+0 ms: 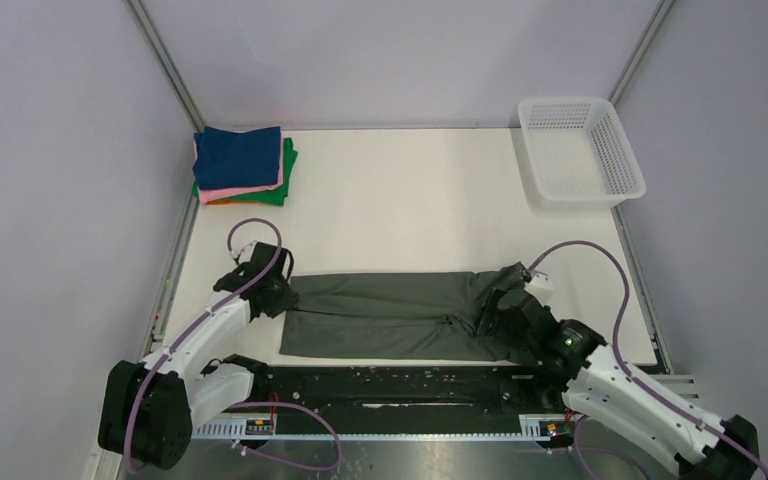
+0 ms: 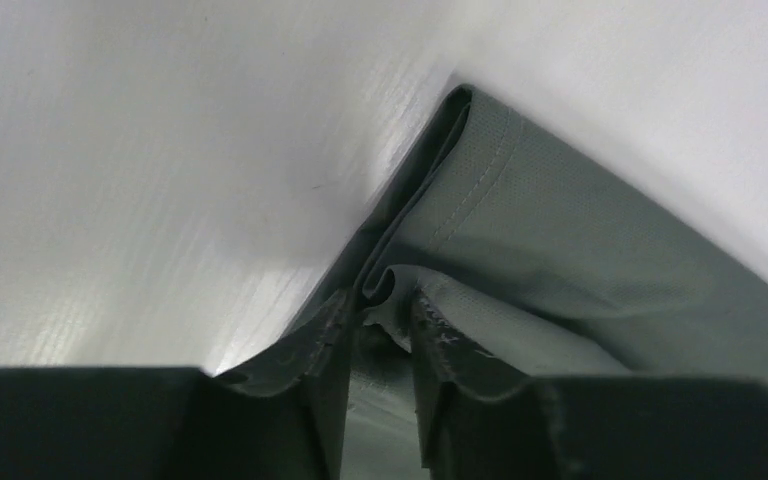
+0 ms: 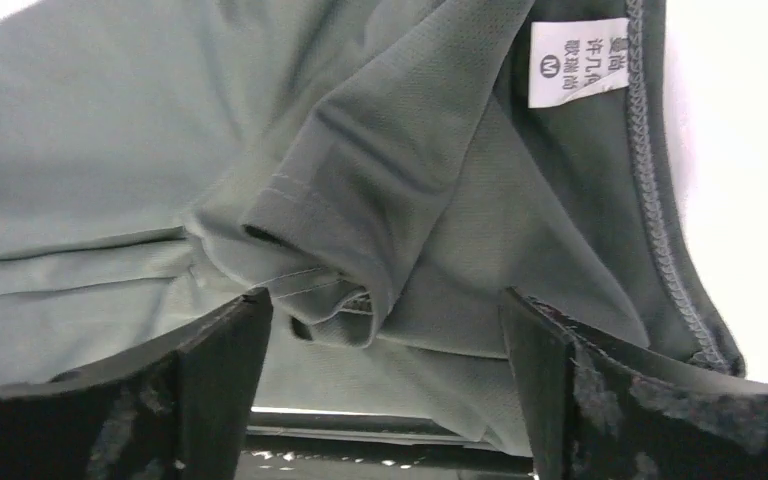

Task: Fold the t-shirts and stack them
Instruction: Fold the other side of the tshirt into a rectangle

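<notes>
From above, you could see the dark grey-green t-shirt (image 1: 390, 310) lying flat on the white counter (image 1: 410, 200), near the front edge. It was folded into a long strip that ran from side to side. Your left pincer (image 1: 278, 290) sat at the left end of the strip and your right pincer (image 1: 495, 305) sat at the bunched right end. The folded t-shirts (image 1: 243, 165) were stacked in the far left corner, well apart from the big one. The navy blue one (image 1: 238, 155) was on top, with pink (image 1: 240, 190), orange (image 1: 222, 201) and green (image 1: 288, 170) edges poking out under it. A white basket (image 1: 625, 155) stood in the far right corner.

In the left wrist view, the left pincer (image 2: 378, 330) had its fingers (image 2: 325, 350) only a little way apart. A small rolled fold of the t-shirt's (image 2: 560, 250) corner sat right at the tips. I could not tell if it was being squeezed or was loose. The corner lay on the bare counter (image 2: 160, 150).

In the right wrist view, the right pincer (image 3: 382, 300) was wide apart and gripped nothing. A crumpled sleeve hem of the t-shirt (image 3: 110, 120) lay between the fingers (image 3: 220, 350). It did not fill the gap between them. You could see the neck seam and a small white label (image 3: 578, 62) at the top right. A bit of counter (image 3: 750, 150) showed past it.
</notes>
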Available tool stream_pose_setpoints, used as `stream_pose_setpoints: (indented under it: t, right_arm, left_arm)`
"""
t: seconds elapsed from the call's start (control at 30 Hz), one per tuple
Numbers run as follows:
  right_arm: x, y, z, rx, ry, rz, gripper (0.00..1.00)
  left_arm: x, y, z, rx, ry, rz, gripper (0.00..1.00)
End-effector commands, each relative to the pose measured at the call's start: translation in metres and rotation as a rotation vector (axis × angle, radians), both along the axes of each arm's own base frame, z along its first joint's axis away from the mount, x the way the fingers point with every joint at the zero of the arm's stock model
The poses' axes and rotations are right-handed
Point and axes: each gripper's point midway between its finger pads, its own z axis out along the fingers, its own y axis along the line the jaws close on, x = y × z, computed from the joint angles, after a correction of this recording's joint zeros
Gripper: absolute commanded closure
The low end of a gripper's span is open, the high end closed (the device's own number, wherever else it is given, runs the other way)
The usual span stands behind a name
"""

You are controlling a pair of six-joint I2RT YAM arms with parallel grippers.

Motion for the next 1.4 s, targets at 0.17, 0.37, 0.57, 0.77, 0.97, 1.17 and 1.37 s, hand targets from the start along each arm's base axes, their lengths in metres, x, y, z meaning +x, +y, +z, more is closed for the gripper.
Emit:
stream_pose_setpoints:
  t: [0.17, 0.37, 0.57, 0.77, 0.97, 1.17, 1.37]
  right_arm:
    - [0.011, 0.015, 0.067, 0.170, -0.198, 0.047, 0.01]
    - [0.037, 0.042, 0.113, 0.211, -0.334, 0.139, 0.01]
    - [0.056, 0.095, 0.103, 0.135, -0.186, 0.345, 0.01]
    - [0.064, 0.112, 0.049, 0.007, 0.051, 0.368, 0.01]
    - [0.043, 0.050, 0.002, -0.095, 0.191, 0.135, 0.01]
    - [0.006, -0.022, -0.005, -0.188, 0.227, -0.070, 0.01]
    - [0.011, -0.016, 0.024, -0.078, 0.083, -0.044, 0.00]
  left_arm:
    - [0.010, 0.012, 0.048, 0.029, -0.130, 0.057, 0.38]
    - [0.029, -0.017, 0.096, -0.099, -0.255, -0.035, 0.01]
    - [0.045, -0.057, 0.091, -0.238, -0.252, -0.162, 0.01]
    - [0.049, -0.072, 0.056, -0.276, -0.166, -0.202, 0.01]
    - [0.042, -0.063, 0.029, -0.217, -0.096, -0.199, 0.01]
    - [0.034, -0.048, 0.016, -0.139, -0.050, -0.177, 0.01]
    - [0.035, -0.049, 0.025, -0.151, -0.070, -0.181, 0.01]
